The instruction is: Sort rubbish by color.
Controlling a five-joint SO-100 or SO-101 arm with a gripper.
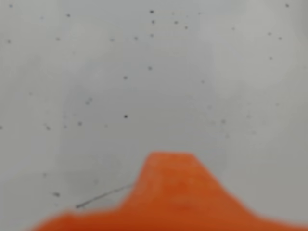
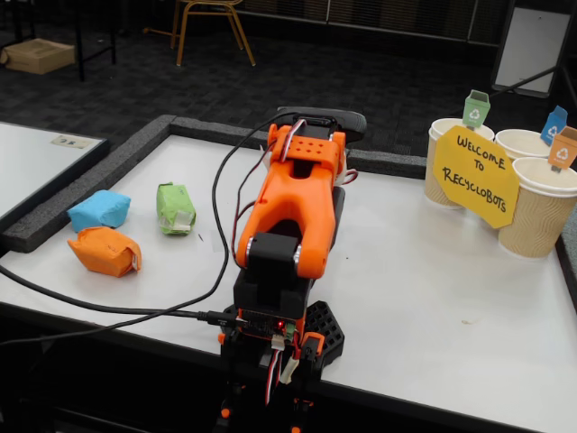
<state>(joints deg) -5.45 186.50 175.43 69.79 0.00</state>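
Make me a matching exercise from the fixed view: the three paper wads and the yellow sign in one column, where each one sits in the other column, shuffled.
Things:
1. blue wad
2. green wad
3. orange wad
4. yellow sign

Places:
A. nearest the table's front edge, at far left
B. in front of the paper cups, at right
C. behind the orange wad, at far left
D. closest of the three wads to the arm

Pairs: 1-C, 2-D, 3-A, 4-B
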